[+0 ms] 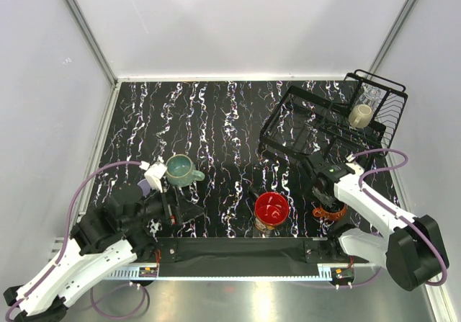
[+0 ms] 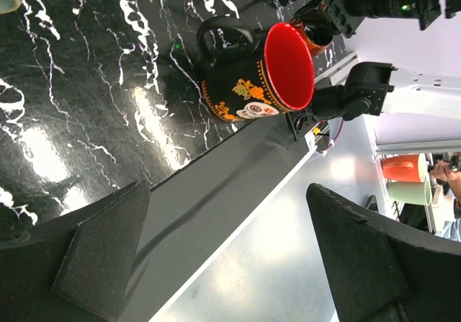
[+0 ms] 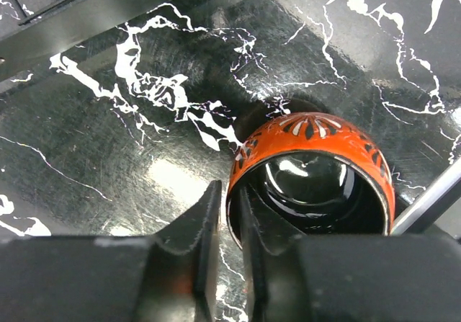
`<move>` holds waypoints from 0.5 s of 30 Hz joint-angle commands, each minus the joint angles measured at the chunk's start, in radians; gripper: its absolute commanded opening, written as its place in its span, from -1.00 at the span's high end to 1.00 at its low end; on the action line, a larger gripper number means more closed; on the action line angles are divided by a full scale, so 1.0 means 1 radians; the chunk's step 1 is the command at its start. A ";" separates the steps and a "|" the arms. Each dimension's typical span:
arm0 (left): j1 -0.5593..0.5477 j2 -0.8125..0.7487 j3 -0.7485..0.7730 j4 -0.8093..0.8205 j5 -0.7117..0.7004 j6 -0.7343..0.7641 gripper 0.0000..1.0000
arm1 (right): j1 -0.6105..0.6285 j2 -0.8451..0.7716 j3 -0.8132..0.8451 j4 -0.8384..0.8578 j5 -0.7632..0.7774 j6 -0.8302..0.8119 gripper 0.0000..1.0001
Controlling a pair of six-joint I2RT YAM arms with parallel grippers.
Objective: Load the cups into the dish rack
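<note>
My right gripper (image 3: 229, 192) is shut on the left wall of the small orange mug (image 3: 310, 138), one finger inside the rim and one outside. The mug stands upright on the table, at the near right (image 1: 333, 212). The large dark mug with a red inside (image 1: 271, 208) stands near the front centre, also in the left wrist view (image 2: 259, 70). My left gripper (image 2: 229, 192) hangs wide open and empty left of it (image 1: 180, 214). A teal-green mug (image 1: 181, 169) stands just beyond the left wrist. The black wire dish rack (image 1: 302, 124) at the far right holds a beige mug (image 1: 360, 114) and a clear glass (image 1: 371, 95).
A black mat strip (image 1: 238, 248) runs along the near table edge between the arm bases. White walls close in the table on three sides. The rack's near corner (image 1: 317, 156) sits close to the right wrist.
</note>
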 commanded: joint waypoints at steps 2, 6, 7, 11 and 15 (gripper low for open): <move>-0.004 0.016 0.032 0.005 0.021 0.013 -0.96 | -0.004 0.004 0.027 -0.016 0.011 0.021 0.76; -0.004 0.020 0.041 0.002 0.019 0.010 -0.96 | -0.004 0.014 0.036 -0.028 0.002 0.007 1.00; -0.006 0.022 0.039 0.005 0.019 0.009 -0.96 | -0.004 0.009 0.045 -0.034 -0.001 -0.009 1.00; -0.004 0.048 0.035 0.034 0.036 0.002 -0.96 | -0.002 -0.020 0.085 -0.036 -0.060 -0.098 1.00; -0.003 0.083 0.041 0.072 0.079 -0.014 -0.96 | -0.002 -0.139 0.091 0.014 -0.147 -0.166 1.00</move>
